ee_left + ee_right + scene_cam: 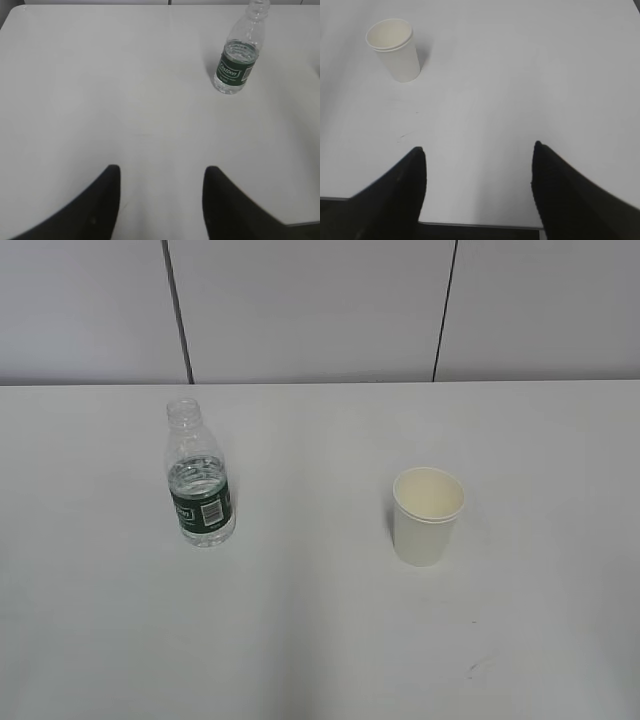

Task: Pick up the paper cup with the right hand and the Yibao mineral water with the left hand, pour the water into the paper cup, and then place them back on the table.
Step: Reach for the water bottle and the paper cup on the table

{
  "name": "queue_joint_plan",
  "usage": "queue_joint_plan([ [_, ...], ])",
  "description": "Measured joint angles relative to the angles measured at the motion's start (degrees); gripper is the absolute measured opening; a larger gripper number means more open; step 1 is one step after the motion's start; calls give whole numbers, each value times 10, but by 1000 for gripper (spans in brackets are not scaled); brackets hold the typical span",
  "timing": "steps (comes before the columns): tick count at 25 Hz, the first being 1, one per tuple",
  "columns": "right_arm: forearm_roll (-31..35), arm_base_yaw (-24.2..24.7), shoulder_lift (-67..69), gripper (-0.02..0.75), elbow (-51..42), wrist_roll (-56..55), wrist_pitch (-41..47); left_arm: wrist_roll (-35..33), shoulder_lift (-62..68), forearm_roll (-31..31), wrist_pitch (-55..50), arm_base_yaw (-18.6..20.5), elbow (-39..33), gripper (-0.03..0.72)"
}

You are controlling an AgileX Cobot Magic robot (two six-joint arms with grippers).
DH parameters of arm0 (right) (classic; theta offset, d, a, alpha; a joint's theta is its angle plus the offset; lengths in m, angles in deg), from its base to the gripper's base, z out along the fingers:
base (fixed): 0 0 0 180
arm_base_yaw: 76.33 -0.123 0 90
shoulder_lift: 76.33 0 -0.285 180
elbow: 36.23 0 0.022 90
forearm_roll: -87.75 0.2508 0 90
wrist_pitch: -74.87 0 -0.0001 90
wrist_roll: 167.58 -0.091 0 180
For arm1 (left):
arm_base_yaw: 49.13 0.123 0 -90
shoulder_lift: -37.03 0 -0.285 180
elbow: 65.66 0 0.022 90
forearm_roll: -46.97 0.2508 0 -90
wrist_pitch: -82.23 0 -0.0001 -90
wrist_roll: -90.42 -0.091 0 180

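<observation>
The Yibao mineral water bottle (199,480) stands upright and capless on the white table (320,640), left of centre, partly filled. It also shows in the left wrist view (238,56) at the upper right. The cream paper cup (428,515) stands upright and empty right of centre. It also shows in the right wrist view (394,49) at the upper left. My left gripper (161,170) is open and empty, well short of the bottle. My right gripper (479,149) is open and empty near the table's front edge, well short of the cup. Neither arm shows in the exterior view.
A grey panelled wall (320,310) runs behind the table's far edge. A small dark scuff mark (474,671) lies on the tabletop in front of the cup. The table's front edge (480,226) shows under my right gripper.
</observation>
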Motion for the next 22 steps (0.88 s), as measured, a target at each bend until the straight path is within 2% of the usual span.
queue_joint_plan([
  [22,0,0,0,521,0,0,0,0,0,0,0,0,0,343],
])
